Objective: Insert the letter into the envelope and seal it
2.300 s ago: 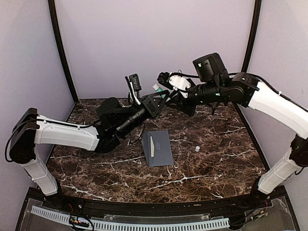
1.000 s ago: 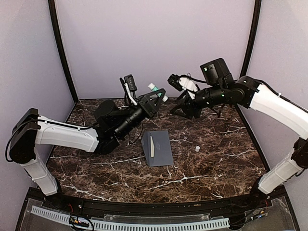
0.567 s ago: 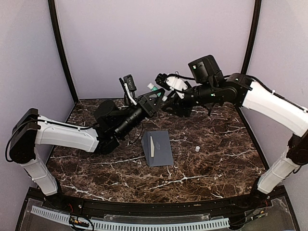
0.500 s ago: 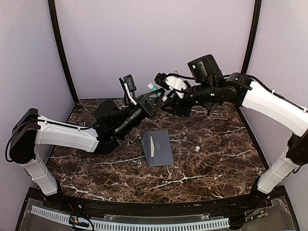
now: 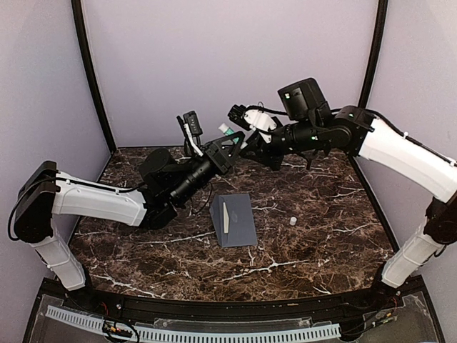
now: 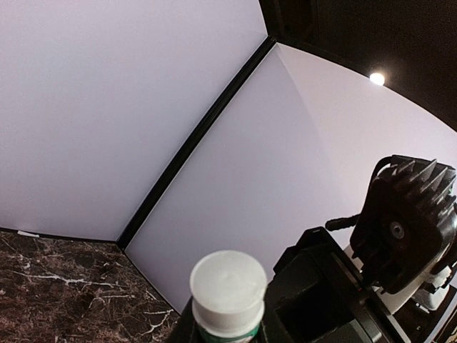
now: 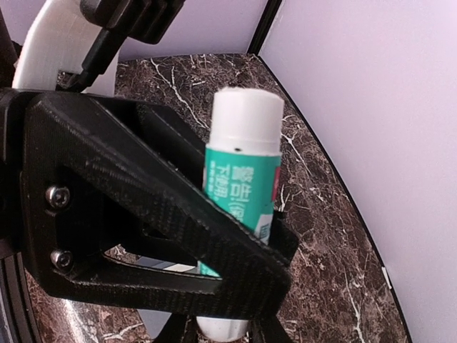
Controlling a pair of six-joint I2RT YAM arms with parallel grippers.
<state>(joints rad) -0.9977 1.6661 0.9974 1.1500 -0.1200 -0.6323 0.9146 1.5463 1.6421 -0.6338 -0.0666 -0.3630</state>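
The grey-blue envelope (image 5: 235, 221) lies flat at mid table, with a narrow cream strip (image 5: 225, 216) on its left part; I cannot tell whether that is the letter. The envelope also shows in the right wrist view (image 7: 151, 322). My left gripper (image 5: 230, 140) is raised above the far table and shut on a teal glue stick (image 5: 227, 130) with white ends, which also shows in both wrist views (image 6: 228, 282) (image 7: 239, 193). My right gripper (image 5: 240, 127) meets it from the right. Its fingers close on the stick's near white end (image 7: 221, 330).
A small white cap-like piece (image 5: 293, 221) stands on the marble table (image 5: 321, 243) right of the envelope. Lilac walls with black posts close in the back and sides. Both arms reach over the far half of the table.
My right gripper pulled back to the right, then returned to the glue stick and edged a little left. The left arm edged a little left; the envelope and white piece have not moved.
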